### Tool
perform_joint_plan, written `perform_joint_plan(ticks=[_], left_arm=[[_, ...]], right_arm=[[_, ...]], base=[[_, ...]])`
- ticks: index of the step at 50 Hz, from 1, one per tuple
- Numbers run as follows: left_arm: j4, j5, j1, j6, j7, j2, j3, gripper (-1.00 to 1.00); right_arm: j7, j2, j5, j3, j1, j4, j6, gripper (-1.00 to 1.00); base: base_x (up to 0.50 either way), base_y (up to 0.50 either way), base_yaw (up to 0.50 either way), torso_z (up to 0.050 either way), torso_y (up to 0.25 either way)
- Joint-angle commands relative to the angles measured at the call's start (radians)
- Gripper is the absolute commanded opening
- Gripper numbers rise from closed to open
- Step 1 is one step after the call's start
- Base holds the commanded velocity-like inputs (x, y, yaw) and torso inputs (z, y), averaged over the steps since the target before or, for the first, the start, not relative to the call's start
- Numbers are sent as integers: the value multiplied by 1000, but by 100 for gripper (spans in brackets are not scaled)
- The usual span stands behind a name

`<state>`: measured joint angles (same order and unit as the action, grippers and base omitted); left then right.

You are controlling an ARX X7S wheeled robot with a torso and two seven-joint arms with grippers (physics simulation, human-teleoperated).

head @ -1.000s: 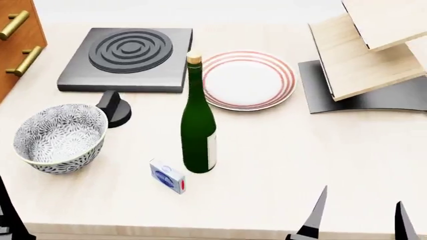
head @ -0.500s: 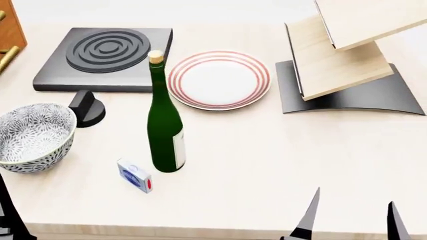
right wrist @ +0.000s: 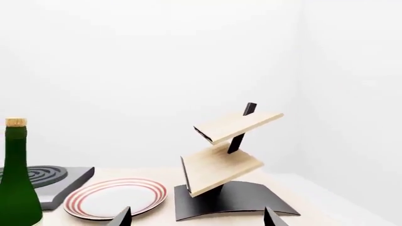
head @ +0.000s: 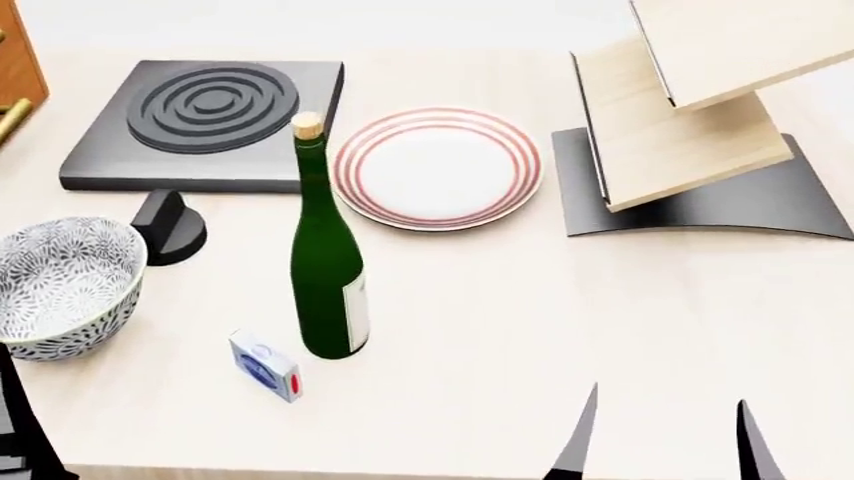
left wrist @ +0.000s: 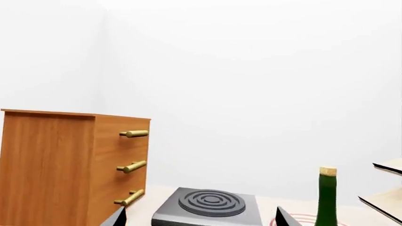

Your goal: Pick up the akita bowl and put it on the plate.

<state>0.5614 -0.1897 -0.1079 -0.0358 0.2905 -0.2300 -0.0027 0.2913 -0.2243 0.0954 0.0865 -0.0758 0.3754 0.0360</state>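
Bowl (head: 60, 288) sits at the table's left — bottle (head: 326, 270) stands between it and the plate (head: 437, 167), burner (head: 207, 122) behind.

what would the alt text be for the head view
A patterned akita bowl sits at the table's left edge, apart from the empty red-ringed plate; a green wine bottle stands between them. A stove burner, black knob, small box and wooden rack surround them.
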Motion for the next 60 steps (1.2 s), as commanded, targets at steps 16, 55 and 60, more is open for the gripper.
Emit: perform_joint_plan(ticks=[16,55,60], left_arm=[[2,-6,-4,9,13,-14,6,100],[-3,-11,-7,25,32,-31,17,100],[-3,-11,-10,28,34,-33,19,100]], right_arm=[[3,-13,13,18,-3,-2,15,100],[4,-33,36,39,-9,13,33,100],[7,-37,33,41,-18,25,38,100]], base=[[145,0,0,0,0],[154,0,0,0,0],[191,0,0,0,0]])
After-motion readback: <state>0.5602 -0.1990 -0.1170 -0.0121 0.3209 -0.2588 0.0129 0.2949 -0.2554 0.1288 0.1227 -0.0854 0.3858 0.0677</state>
